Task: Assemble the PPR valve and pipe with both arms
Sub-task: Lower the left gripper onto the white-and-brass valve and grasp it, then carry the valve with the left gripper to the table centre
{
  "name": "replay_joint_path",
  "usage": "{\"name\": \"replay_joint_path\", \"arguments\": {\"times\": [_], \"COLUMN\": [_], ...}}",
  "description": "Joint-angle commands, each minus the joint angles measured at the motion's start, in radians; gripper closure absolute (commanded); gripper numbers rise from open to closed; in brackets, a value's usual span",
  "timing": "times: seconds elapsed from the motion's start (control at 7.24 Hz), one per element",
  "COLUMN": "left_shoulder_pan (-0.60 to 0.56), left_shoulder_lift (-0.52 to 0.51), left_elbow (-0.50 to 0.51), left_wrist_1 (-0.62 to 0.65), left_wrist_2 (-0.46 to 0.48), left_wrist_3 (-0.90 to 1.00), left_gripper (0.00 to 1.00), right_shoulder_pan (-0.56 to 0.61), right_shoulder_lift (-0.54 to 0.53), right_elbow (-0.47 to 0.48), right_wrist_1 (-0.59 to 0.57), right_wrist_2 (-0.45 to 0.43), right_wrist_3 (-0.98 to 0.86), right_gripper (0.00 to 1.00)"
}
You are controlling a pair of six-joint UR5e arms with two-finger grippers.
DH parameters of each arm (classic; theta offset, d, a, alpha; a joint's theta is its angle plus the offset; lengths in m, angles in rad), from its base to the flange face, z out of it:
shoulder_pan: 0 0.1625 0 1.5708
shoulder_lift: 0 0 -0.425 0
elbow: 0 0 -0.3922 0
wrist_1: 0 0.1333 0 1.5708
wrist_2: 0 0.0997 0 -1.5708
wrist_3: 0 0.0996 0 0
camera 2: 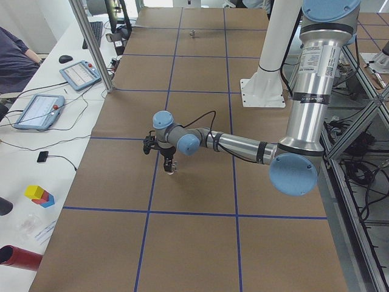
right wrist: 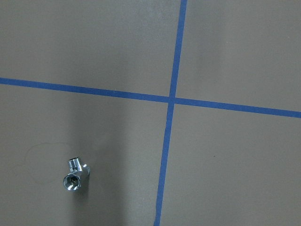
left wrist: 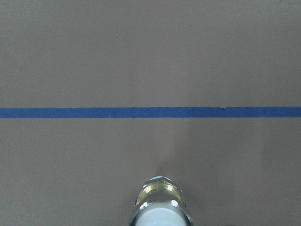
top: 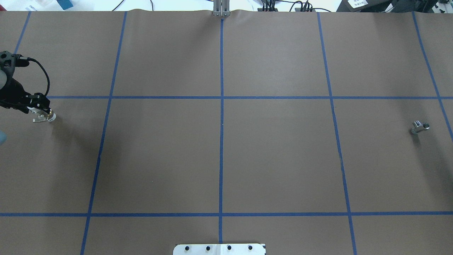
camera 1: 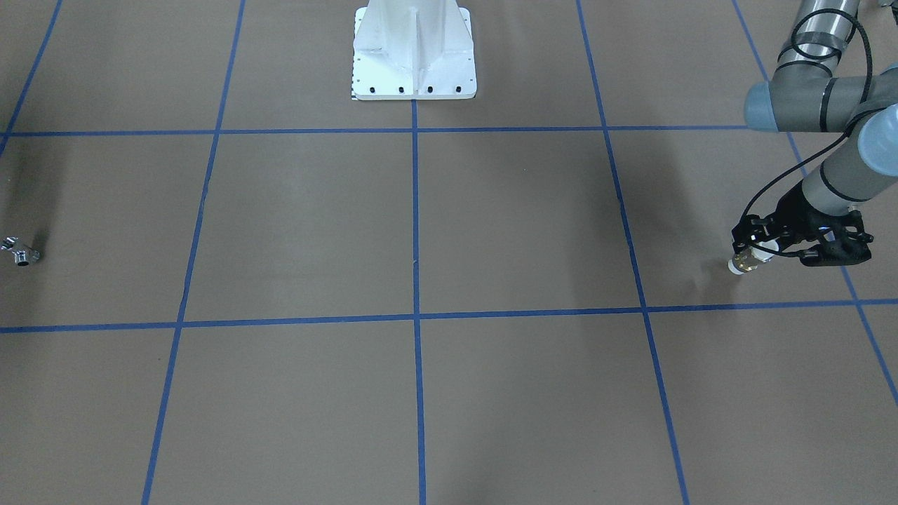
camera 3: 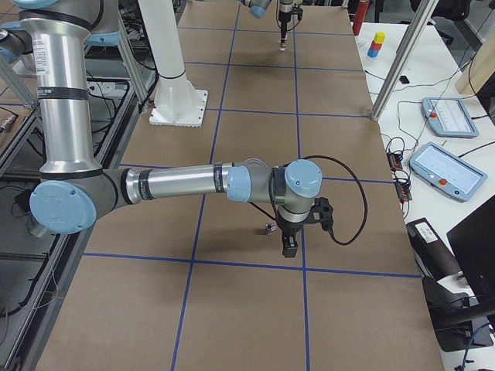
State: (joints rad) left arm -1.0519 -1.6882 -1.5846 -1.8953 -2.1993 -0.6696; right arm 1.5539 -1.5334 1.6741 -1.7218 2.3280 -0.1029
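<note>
My left gripper (camera 1: 756,254) is at the table's left end, closing on the PPR valve (camera 1: 745,264), whose brass middle and white end stick out below the fingers. It also shows in the overhead view (top: 41,114) with the valve (top: 47,118), and the valve fills the bottom of the left wrist view (left wrist: 162,207). The pipe (top: 419,127), a small silver fitting, lies on the table at the far right end (camera 1: 21,254). The right wrist view looks down on it (right wrist: 75,175). My right gripper (camera 3: 288,246) hangs just beside the pipe (camera 3: 269,229); I cannot tell whether it is open.
Blue tape lines (top: 221,141) divide the brown table into squares. The white robot base (camera 1: 414,56) stands at the robot's edge. A side bench with tablets (camera 2: 37,111), coloured blocks (camera 2: 39,194) and a red cylinder (camera 2: 18,258) runs along the far edge.
</note>
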Motion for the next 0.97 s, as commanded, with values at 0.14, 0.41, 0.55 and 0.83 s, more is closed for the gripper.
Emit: {"name": "replay_joint_path", "arguments": {"times": [0.14,0.41,0.55,0.83], "left_shoulder_pan": [-0.008,-0.020,-0.022,-0.001], "left_shoulder_lift": [0.002,-0.020,-0.098,-0.291], "left_elbow": [-0.012,-0.093,-0.138,-0.135], "left_wrist_1": [0.005,0.151,0.300,0.489], "left_wrist_2": [-0.006,-0.005,0.000,0.000], "left_wrist_3": [0.001,0.001,0.001,-0.031], "left_gripper": [1.00,1.00,1.00,1.00], "right_shoulder_pan": [0.005,0.015,0.015,0.015], "right_shoulder_lift": [-0.001,-0.001,-0.002,-0.007], "right_elbow": [0.003,0.010,0.024,0.045], "right_wrist_1": [-0.001,-0.001,-0.004,-0.010], "right_wrist_2": [0.001,0.002,0.002,0.002], "right_wrist_3": [0.000,0.000,0.002,0.011], "right_gripper": [0.00,0.00,0.00,0.00]}}
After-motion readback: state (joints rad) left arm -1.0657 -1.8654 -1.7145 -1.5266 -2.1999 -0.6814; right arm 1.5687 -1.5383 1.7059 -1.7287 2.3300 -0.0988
